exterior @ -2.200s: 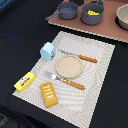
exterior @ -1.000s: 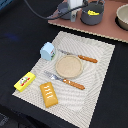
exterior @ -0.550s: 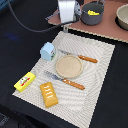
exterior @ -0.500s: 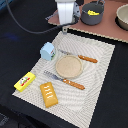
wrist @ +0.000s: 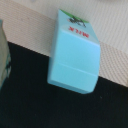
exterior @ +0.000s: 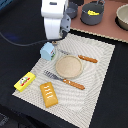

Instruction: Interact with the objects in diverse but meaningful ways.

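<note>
The small pale-blue carton (exterior: 48, 51) stands at the far corner of the striped mat (exterior: 100, 75), on the exterior view's left. In the wrist view the carton (wrist: 75, 52) is large and central and reads "MILK". My gripper (exterior: 52, 41) hangs right above the carton; a finger shows at the wrist view's left edge. The yellow red-labelled box (exterior: 24, 81) and the orange-brown bread block (exterior: 49, 95) lie at the mat's near left. A yellow piece (exterior: 93, 11) sits in a grey pot (exterior: 92, 19) at the back.
The round tan plate (exterior: 68, 66) sits mid-mat, between the orange-handled knife (exterior: 85, 58) and the fork (exterior: 67, 81). A second grey pot (exterior: 73, 10) is partly behind the arm. A tan bowl (exterior: 122, 17) stands at the back right. A black cable (exterior: 20, 42) trails left.
The arm has come in from the back and moved down and to the exterior view's left, to just over the carton. The objects have not moved.
</note>
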